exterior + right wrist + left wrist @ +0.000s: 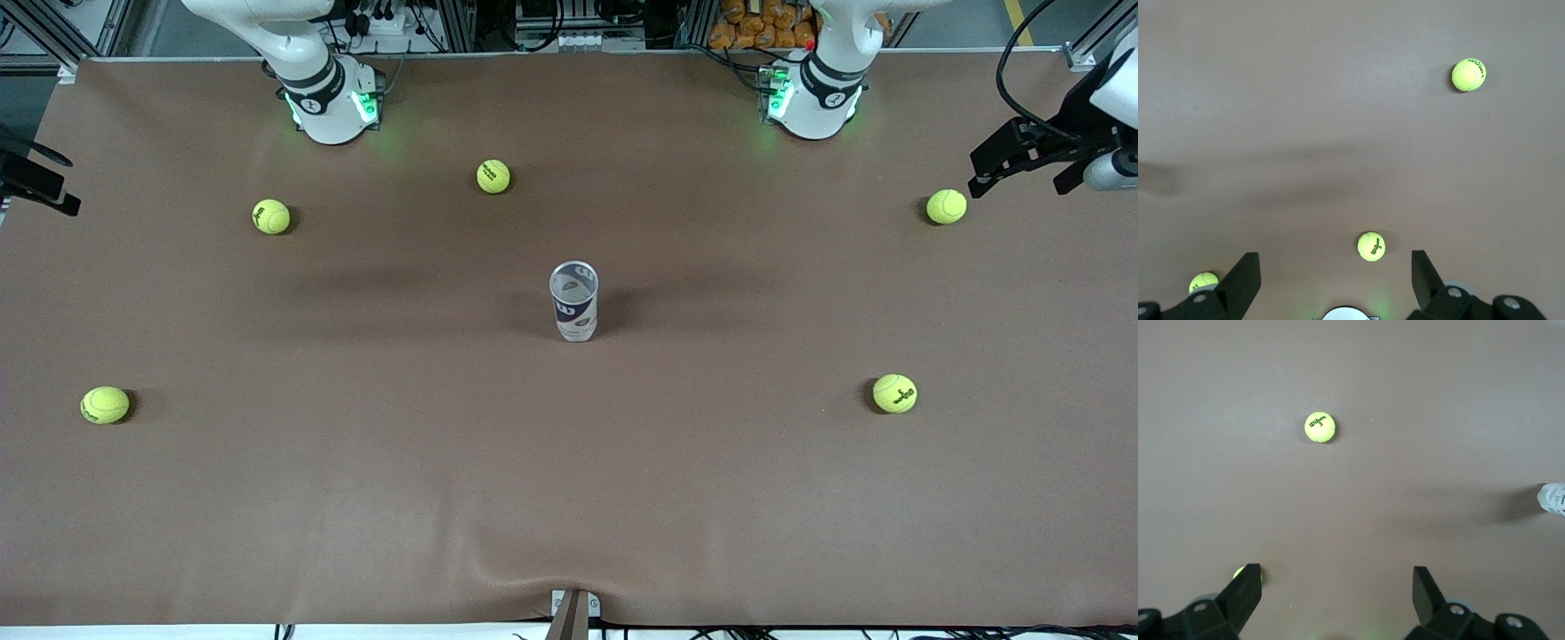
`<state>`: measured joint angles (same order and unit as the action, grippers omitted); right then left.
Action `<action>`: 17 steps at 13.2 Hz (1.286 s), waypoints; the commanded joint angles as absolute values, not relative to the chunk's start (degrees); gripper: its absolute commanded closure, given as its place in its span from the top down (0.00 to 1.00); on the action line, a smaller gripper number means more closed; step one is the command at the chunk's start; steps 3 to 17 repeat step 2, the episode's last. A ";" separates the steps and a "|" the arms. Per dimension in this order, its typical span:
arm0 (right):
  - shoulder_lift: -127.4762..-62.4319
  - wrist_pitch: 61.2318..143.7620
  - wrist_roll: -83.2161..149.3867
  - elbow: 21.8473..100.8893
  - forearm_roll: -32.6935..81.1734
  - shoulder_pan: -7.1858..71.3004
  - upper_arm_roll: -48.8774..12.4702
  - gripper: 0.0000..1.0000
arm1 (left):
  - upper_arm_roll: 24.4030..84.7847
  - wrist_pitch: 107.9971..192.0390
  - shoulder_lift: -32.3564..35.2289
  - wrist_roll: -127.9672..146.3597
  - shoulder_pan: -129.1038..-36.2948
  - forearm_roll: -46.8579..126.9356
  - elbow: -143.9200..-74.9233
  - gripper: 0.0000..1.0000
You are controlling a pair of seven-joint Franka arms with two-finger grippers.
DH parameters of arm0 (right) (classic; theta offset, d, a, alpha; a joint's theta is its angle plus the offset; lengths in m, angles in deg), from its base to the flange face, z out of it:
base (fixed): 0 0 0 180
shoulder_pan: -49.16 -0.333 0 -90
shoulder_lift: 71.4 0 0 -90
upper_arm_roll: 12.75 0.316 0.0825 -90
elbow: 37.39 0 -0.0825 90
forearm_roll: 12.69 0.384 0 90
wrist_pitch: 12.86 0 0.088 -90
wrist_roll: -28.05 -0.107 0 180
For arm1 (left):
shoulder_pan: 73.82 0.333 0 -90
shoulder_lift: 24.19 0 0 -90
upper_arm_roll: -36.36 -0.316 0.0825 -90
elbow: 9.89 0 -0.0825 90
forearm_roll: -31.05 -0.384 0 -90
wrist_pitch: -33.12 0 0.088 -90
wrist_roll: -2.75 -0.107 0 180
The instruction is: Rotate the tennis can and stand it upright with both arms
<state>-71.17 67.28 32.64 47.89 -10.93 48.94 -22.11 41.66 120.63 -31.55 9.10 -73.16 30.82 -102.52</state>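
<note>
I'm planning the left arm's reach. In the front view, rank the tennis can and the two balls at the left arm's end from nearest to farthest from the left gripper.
1. Ball beside the gripper: right by the open left gripper.
2. Ball nearer the front camera: same end of the table.
3. Tennis can: upright at mid-table.

The table (356,498) is covered in plain matte brown; the tennis balls (894,393) on it are yellow-green with black lettering; the tennis can (574,302) is clear with a navy and white label; both arm bases (331,100) are glossy white, glowing green
</note>
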 commanded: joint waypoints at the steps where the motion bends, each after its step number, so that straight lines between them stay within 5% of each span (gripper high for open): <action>1: -71.14 67.03 31.66 47.34 -10.94 49.33 -21.63 1.00 | 41.89 119.43 -30.78 8.90 -72.77 31.13 -100.85 1.00; 17: -71.14 67.03 31.66 47.34 -10.85 49.51 -21.54 1.00 | 41.81 119.43 -30.69 8.98 -72.77 31.13 -100.59 1.00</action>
